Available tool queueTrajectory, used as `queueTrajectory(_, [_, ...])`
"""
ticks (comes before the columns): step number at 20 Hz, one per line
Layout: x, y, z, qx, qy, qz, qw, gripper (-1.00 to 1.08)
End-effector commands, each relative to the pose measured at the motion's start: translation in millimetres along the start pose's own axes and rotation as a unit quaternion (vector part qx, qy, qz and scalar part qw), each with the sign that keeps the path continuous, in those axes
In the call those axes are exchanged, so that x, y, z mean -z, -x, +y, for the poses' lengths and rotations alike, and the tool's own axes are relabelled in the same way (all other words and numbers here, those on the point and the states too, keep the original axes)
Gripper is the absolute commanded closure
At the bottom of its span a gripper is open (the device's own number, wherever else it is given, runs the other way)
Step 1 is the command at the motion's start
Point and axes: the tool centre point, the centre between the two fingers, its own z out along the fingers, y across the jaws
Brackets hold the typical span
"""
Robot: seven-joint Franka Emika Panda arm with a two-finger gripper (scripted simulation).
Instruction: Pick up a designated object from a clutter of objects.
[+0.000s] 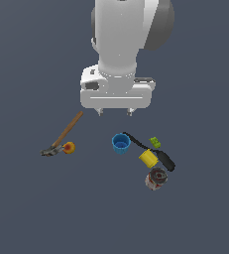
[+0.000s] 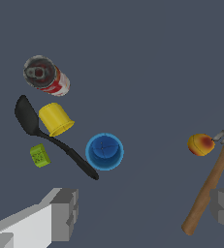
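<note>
Low in the right half of the exterior view, the red and white can (image 1: 156, 179) stands well apart from the gripper (image 1: 115, 113), which hangs above the floor (image 1: 31, 208) in the upper middle of the frame with its two short fingertips spread apart and nothing between them. In the wrist view the same can (image 2: 46, 75) sits in the upper left of the picture, far from the grey finger pads (image 2: 65, 214) at the lower edge (the second pad shows only at the lower right border), and again the gap between the pads is empty. The can is a small cylinder standing upright so that its grey metal top, with a dark centre, faces the cameras; its side carries a red and white label. Just beside it is the yellow cup (image 1: 148, 158), and the black long-handled tool (image 1: 150, 150) runs past that cup toward the blue cup (image 1: 121, 143), which stands open side up closest to the gripper. A small green block (image 1: 155, 142) rests near the tool. Over at the exterior view's left, the wooden-handled hammer (image 1: 62, 137) lies with the orange ball (image 1: 69, 147) by its head.
</note>
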Motion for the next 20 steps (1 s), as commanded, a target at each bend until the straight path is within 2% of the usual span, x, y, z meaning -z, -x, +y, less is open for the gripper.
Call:
queueTrajectory(1, [-1,-2,-2,0.000,0.000,0.000,1.0000,-0.92])
queueTrajectory(11, [-20,-36,-25,-0.005,0.001,0.005,1.0000,-0.92])
queueTrajectory(20, [-65,-90,-74,-0.014,0.000,0.014,0.9998,-0.92])
